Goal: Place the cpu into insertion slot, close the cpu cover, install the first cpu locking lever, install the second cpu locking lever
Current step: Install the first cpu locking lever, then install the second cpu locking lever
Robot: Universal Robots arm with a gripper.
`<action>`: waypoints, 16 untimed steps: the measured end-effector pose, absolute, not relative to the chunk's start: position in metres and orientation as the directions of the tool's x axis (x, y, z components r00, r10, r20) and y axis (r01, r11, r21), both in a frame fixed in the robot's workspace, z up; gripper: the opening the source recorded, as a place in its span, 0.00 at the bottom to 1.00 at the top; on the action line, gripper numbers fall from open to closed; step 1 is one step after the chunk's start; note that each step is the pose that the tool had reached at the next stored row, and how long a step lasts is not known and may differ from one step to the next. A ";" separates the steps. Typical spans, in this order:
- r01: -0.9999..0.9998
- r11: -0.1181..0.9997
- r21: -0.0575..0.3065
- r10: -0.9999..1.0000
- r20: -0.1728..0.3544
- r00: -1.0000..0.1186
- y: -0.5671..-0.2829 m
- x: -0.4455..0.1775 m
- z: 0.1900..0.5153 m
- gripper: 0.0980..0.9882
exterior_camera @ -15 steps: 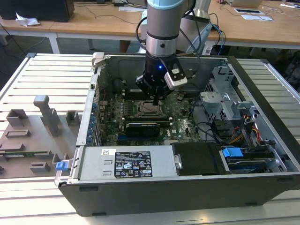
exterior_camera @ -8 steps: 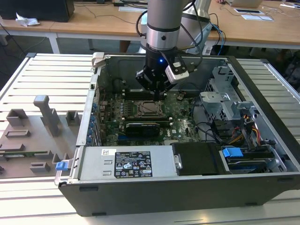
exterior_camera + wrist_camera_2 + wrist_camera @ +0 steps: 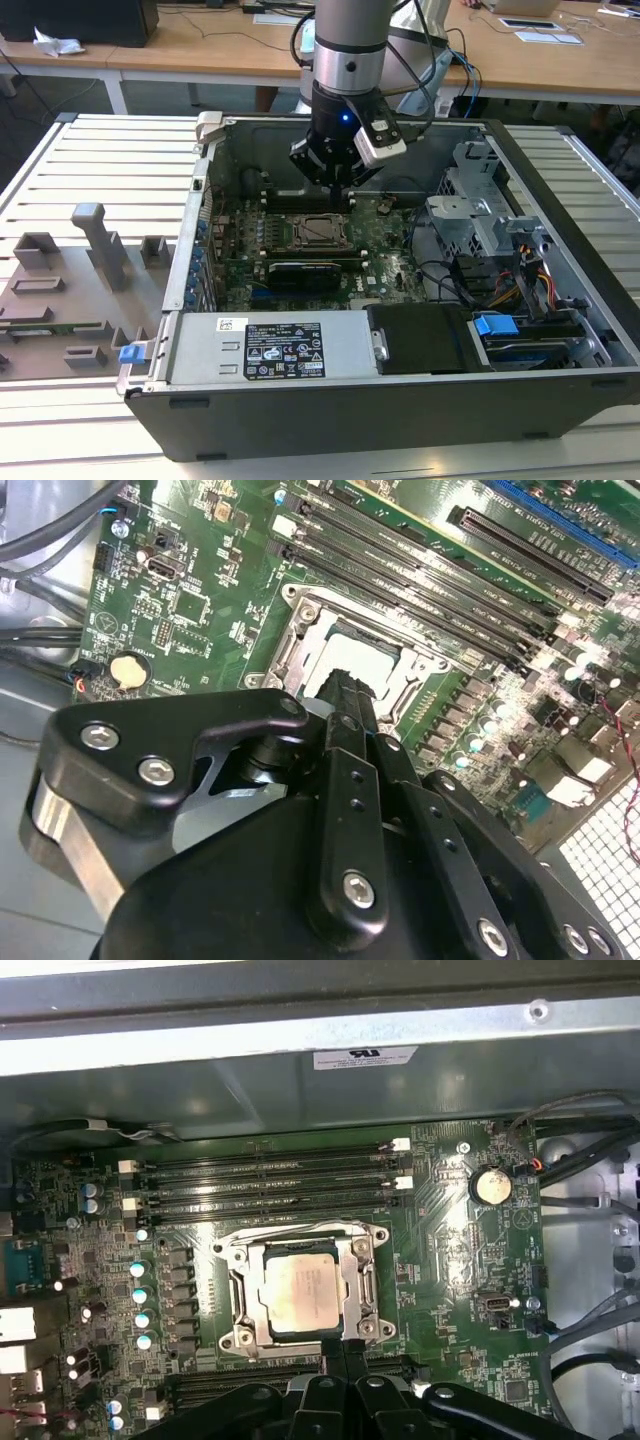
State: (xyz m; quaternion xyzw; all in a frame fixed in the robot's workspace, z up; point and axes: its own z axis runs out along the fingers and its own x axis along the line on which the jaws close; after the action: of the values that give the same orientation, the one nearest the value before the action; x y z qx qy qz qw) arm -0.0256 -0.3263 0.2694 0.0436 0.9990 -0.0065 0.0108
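Closest to the first wrist camera, the black gripper has its fingertips pressed together with nothing between them, tips poised at the near edge of the socket. That socket serves as the landmark. The second wrist view shows the same clenched fingers lying over the socket's edge; whether they touch metal I cannot tell.

Inside the socket the cpu already sits flat, its silver-grey top showing dull and smooth, square to the frame. Around it lies the cpu cover, a thin silvery frame that appears to be down over the chip's margins, the chip visible through its open window. So placement looks done and the cover closed or nearly so; the work in hand seems to be the locking levers along the socket's sides. My judgement is that any push there calls for a narrow, steady tip contact, since the lever wire is thin and springy.

Beyond the socket run the memory slots, then the grey case wall.
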 end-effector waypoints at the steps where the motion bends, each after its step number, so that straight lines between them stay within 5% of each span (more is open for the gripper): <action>1: 0.087 0.996 -0.012 0.087 -0.022 -0.996 -0.326 -0.026 0.270 0.01; 16: 0.087 0.996 -0.015 0.087 -0.009 -0.996 -0.326 -0.005 0.270 0.01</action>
State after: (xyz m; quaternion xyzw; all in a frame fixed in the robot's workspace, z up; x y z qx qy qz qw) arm -0.0048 -0.3263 0.2702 0.0435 0.9990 -0.0078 0.0041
